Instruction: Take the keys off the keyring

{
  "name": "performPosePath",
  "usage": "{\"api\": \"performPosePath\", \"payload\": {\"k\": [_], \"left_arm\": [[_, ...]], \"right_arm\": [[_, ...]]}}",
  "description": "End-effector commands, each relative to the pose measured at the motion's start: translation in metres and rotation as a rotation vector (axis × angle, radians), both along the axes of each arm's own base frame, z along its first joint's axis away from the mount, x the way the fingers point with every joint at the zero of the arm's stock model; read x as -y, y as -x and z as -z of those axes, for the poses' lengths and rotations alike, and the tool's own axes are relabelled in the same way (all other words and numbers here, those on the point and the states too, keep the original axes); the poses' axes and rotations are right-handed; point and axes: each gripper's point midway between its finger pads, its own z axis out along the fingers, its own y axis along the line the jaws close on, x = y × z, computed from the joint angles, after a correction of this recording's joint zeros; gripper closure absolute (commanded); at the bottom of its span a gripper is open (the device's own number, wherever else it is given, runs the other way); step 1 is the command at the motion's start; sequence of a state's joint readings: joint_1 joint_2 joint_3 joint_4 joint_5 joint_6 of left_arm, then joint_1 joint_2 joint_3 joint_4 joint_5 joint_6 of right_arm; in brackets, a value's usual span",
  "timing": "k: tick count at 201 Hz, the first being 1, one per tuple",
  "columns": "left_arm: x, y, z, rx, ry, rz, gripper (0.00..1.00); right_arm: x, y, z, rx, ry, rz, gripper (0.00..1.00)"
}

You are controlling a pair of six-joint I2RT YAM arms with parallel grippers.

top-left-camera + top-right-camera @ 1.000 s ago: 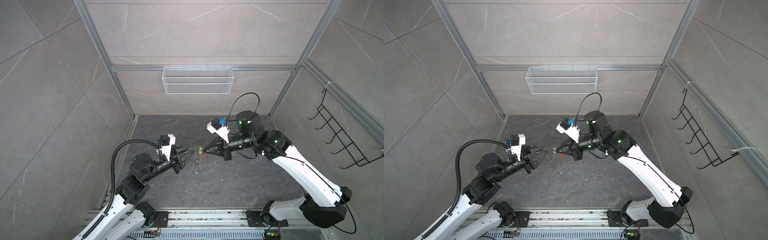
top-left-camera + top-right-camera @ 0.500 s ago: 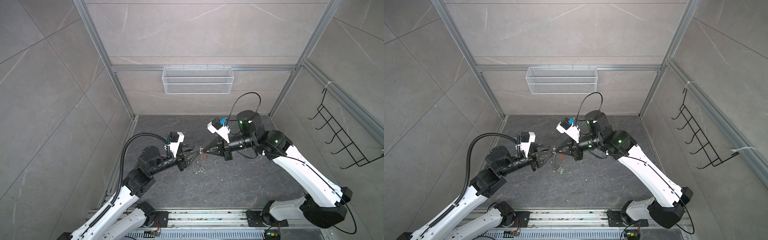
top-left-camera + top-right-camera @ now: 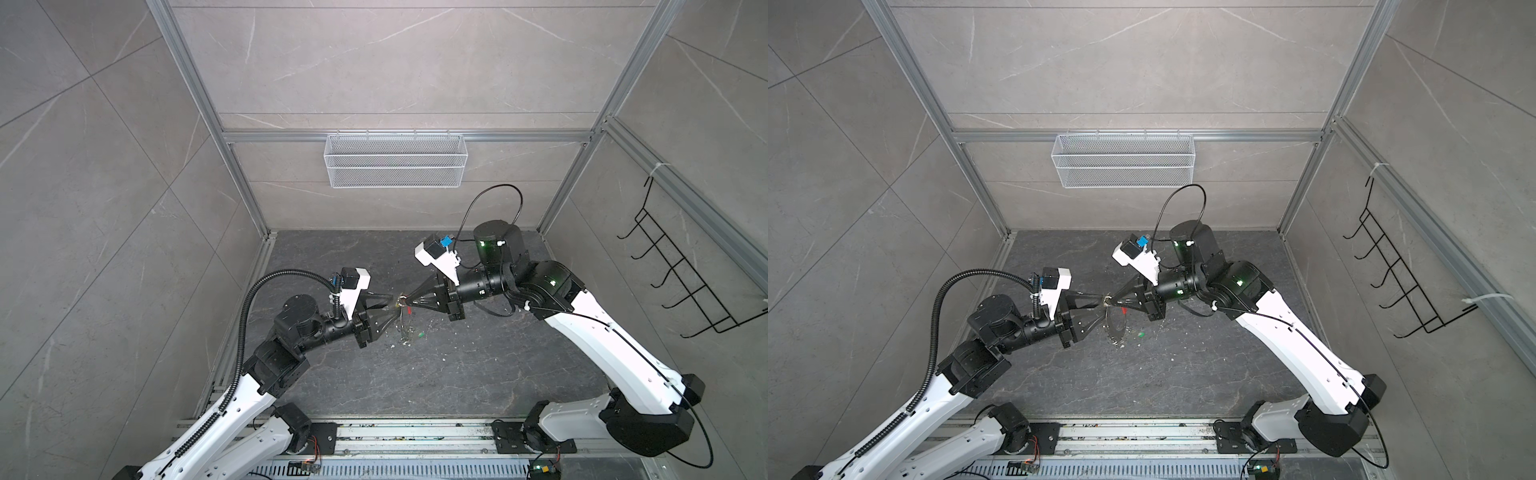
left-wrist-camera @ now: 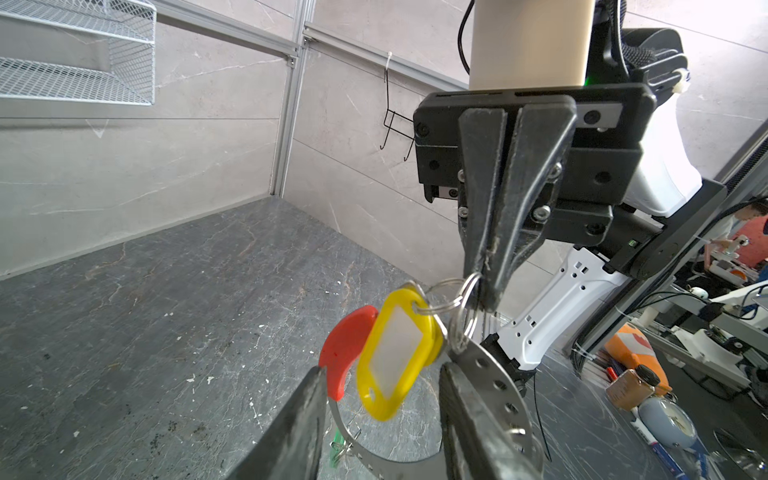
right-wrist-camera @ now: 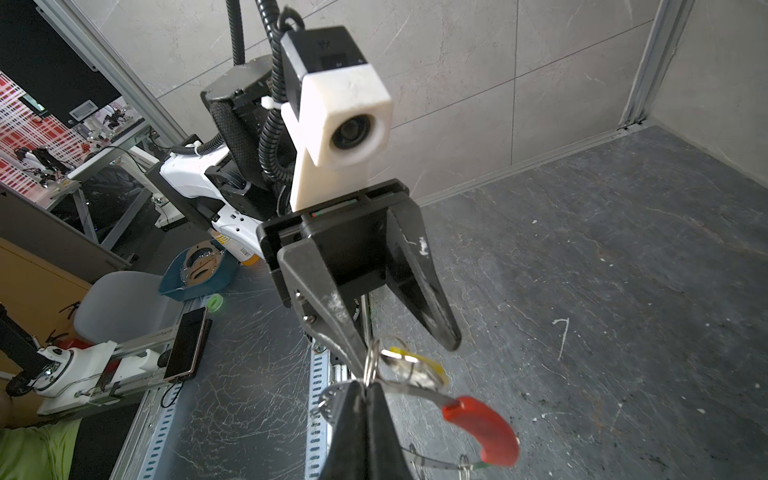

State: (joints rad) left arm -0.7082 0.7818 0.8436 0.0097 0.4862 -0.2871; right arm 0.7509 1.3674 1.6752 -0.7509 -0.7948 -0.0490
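Your right gripper (image 4: pixel 486 286) clamps the keyring (image 4: pixel 494 386); the yellow key tag (image 4: pixel 395 353) hangs between the half-open fingers (image 4: pixel 299 419) of your left gripper (image 4: pixel 382 370), which probably must close and pull next.

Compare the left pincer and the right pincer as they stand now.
The left pincer is open, its jaws either side of the yellow tag; the right pincer is shut on the keyring. The left pincer grips nothing, while the keyring hangs from the right pincer. Both are black, tapered, and point at each other tip to tip.
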Motion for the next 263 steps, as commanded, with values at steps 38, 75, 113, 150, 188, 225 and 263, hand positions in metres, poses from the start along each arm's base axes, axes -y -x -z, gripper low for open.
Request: {"api": "performPosePath", "payload": {"k": [38, 75, 113, 150, 188, 225, 263], "left_arm": [[0.003, -0.005, -0.029, 0.104, 0.045, -0.014, 0.62], [0.002, -0.004, -0.033, 0.119, 0.061, -0.016, 0.74], [-0.001, -0.002, -0.037, 0.131, 0.072, -0.024, 0.82], [-0.006, -0.002, -0.037, 0.135, 0.077, -0.046, 0.95], [-0.010, -0.002, -0.039, 0.134, 0.087, -0.063, 1.00], [-0.017, -0.003, -0.032, 0.114, 0.072, -0.106, 1.00], [-0.013, -0.001, -0.019, 0.065, 0.022, -0.078, 0.81]], "right_arm": [[0.002, 0.005, -0.013, 0.013, -0.046, -0.015, 1.00], [0.001, 0.005, -0.009, 0.004, -0.045, -0.022, 1.00], [0.000, 0.004, -0.007, 0.001, -0.044, -0.018, 1.00], [0.001, 0.003, -0.007, 0.005, -0.042, -0.009, 1.00], [0.001, 0.001, -0.008, 0.008, -0.040, 0.004, 1.00], [0.003, 0.001, -0.007, 0.013, -0.032, 0.007, 1.00], [0.007, 0.004, -0.009, 0.019, -0.025, -0.022, 1.00]]}}
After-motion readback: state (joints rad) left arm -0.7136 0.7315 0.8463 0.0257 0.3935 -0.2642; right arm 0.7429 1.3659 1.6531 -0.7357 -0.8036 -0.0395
